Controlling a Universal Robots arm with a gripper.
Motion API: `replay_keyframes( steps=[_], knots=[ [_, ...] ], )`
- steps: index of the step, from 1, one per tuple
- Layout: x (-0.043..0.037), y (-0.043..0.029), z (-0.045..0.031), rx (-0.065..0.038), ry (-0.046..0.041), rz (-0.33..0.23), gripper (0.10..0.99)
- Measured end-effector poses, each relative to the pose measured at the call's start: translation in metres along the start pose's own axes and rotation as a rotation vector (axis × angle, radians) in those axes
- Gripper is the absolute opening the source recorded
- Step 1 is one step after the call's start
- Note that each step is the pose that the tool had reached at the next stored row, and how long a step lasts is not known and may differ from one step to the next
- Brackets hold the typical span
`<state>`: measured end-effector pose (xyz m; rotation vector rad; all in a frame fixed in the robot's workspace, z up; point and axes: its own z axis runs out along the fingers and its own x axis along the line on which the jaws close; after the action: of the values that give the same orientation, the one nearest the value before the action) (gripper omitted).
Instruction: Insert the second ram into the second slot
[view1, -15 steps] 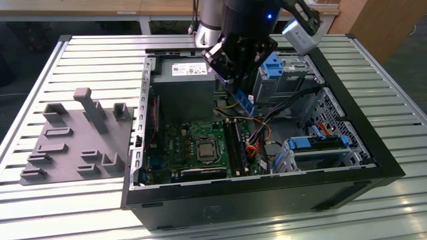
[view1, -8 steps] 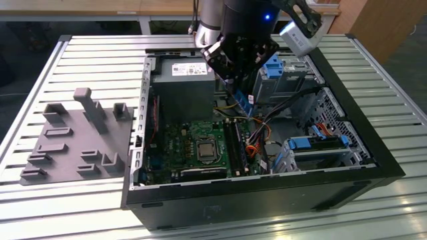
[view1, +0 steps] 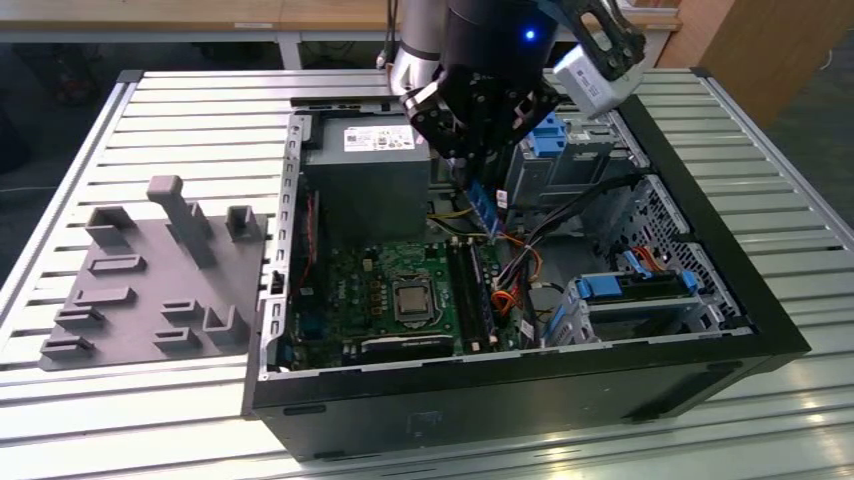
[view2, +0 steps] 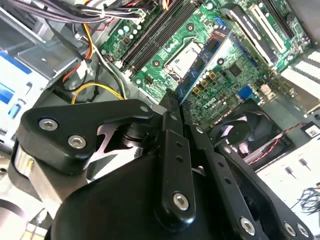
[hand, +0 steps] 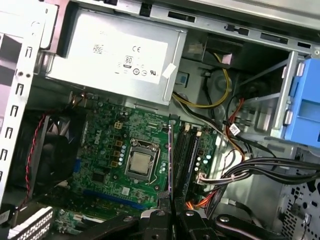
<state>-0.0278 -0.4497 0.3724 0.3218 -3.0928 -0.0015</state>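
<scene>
Since the memory stick (view1: 489, 212) has to go in edge-first, the claw (view1: 477, 180), in the upper middle of the exterior view, is clamped on its top and hangs it over the memory slots (view1: 467, 285) inside the open computer case (view1: 534, 385), not yet seated.

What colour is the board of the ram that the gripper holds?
Blue. The second ram shows best in the second wrist view.
</scene>
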Motion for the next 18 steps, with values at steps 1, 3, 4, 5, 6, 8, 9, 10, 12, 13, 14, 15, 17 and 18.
replay_keyframes(
  steps=[1,3,4,5,6,8,9,10,12,13,14,15,17,18],
  knots=[
    [0.0,0.0,0.0001,0.001,0.0002,0.012,0.137],
    [0.0,0.0,0.0002,0.004,0.0008,0.036,0.137],
    [0.0,0.0,0.0002,0.005,0.0011,0.047,0.137],
    [0.0,0.0,0.0003,0.006,0.0013,0.057,0.137],
    [0.0,0.0,0.0004,0.008,0.0018,0.078,0.137],
    [0.0,0.0,0.0004,0.01,0.0023,0.1,0.137],
    [0.0,0.0,0.0005,0.011,0.0025,0.111,0.137],
    [0.0,0.0,0.0005,0.012,0.0027,0.122,0.137],
    [0.0,0.0,0.0006,0.013,0.0032,0.144,0.137],
    [0.0,0.0,0.0007,0.014,0.0034,0.155,0.137],
    [0.0,0.0,0.0007,0.015,0.0037,0.166,0.137],
    [0.0,0.0,0.0008,0.016,0.0039,0.178,0.137],
    [0.0,0.0,0.0009,0.019,0.0044,0.201,0.137],
    [0.0,0.0,0.0009,0.02,0.0047,0.211,0.137]
  ],
)
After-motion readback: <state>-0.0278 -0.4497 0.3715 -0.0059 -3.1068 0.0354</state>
